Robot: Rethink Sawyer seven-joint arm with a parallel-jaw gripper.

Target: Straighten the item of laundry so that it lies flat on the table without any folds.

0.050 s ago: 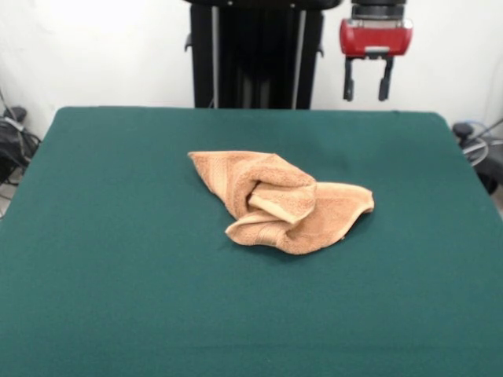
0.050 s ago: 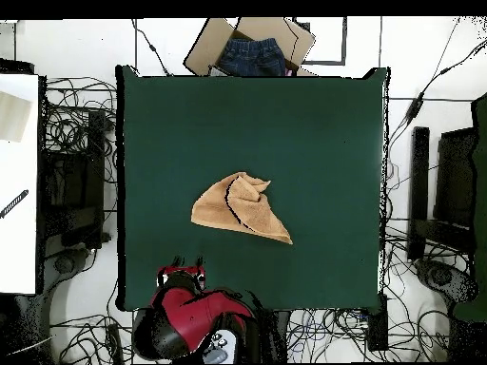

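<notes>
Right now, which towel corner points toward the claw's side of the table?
In the front view, the towel's right tip, under the claw; the left tip points away.

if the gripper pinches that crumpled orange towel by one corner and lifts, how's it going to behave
The towel will probably be floppy: it lies bunched in soft folds on the table, so a lifted corner would likely drag the rest behind. Its thick terry looks grippy, unlikely to slip. Pushing would probably bunch it further against the felt-like top. The open gripper hangs above the far edge.
</notes>
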